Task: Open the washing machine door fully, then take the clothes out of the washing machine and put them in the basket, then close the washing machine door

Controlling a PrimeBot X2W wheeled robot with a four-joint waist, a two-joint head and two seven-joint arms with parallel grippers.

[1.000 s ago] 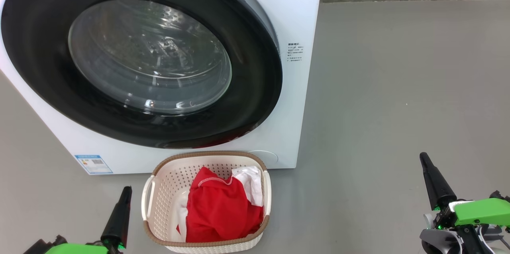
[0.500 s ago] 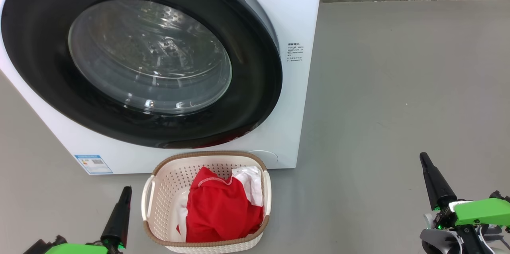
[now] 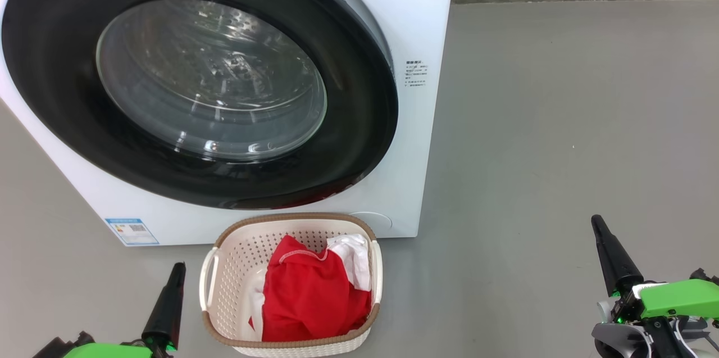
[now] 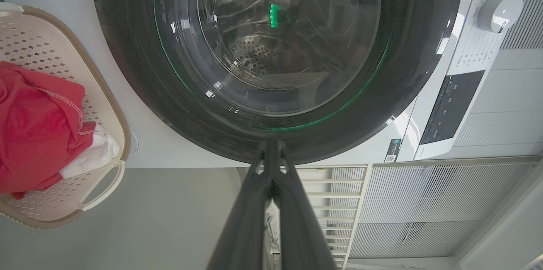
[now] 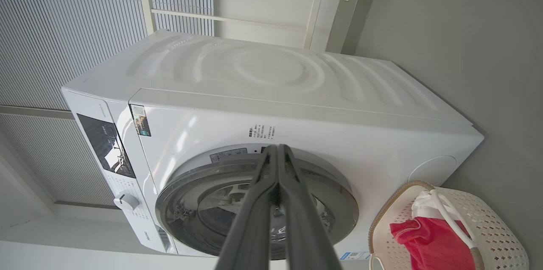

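Last step looks done, in my judgement. The washing machine door (image 3: 196, 82) sits shut against the front of the washing machine (image 3: 418, 15). The black rim looks flush in the head view and the right wrist view. Whether the latch has caught, you can't tell from here.

Through the glass you see bare perforated drum and no red fabric. The clothes (image 3: 309, 296) lie in the basket (image 3: 292, 216): a red garment with white stitched trim on top, white fabric under and behind it. The basket stands on the grey floor (image 3: 561, 122), just in front of the machine, below the door.

Left gripper (image 3: 179, 268): fingers pressed together, holding nothing, just left of the basket and not touching it. Right gripper (image 3: 597, 223): fingers together too, empty, well off to the right over bare floor.

Next move: probably none beyond checking the door. If it isn't latched, you need a firm push on the rim with closed fingers, on the side away from the hinge.

Writing: a blue sticker (image 3: 131, 231) with a QR code at the lower left of the front, text too small to read. A block of small black print (image 3: 415, 74) right of the door, unreadable. The dark control panel (image 4: 449, 109) and the white dial (image 4: 499, 11) carry tiny markings, not legible. No brand name can be made out.
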